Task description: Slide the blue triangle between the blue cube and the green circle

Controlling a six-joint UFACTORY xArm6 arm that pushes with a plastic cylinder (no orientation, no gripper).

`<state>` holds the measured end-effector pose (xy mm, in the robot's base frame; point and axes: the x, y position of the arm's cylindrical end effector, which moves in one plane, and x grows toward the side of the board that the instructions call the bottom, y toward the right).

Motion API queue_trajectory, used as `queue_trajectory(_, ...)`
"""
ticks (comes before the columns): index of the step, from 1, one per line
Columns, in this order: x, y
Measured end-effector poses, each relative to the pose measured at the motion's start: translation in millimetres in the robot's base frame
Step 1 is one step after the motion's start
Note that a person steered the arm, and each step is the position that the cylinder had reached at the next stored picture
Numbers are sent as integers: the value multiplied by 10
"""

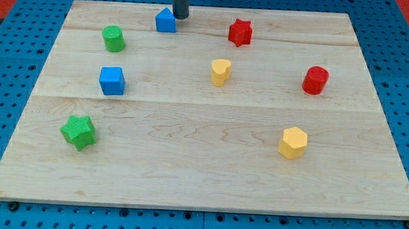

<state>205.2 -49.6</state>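
The blue triangle [166, 20] lies near the view's top edge of the wooden board, left of centre. My tip [181, 16] stands just to its right, touching or nearly touching it. The green circle [114, 38] sits to the triangle's lower left. The blue cube [111, 80] lies straight below the green circle, with a gap of bare wood between the two.
A green star [78, 132] lies at the lower left. A red star [240, 32] is at the top, right of my tip. A yellow heart [221, 71] sits mid-board, a red cylinder [316, 80] at the right, a yellow hexagon [293, 142] at the lower right.
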Motion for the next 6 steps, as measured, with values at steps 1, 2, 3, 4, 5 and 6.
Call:
queue_trajectory(1, -131, 30)
queue_trajectory(2, -126, -169)
queue_trajectory(3, -58, -208)
queue_trajectory(4, 2, -318)
queue_trajectory(5, 5, -528)
queue_trajectory(6, 90, -577)
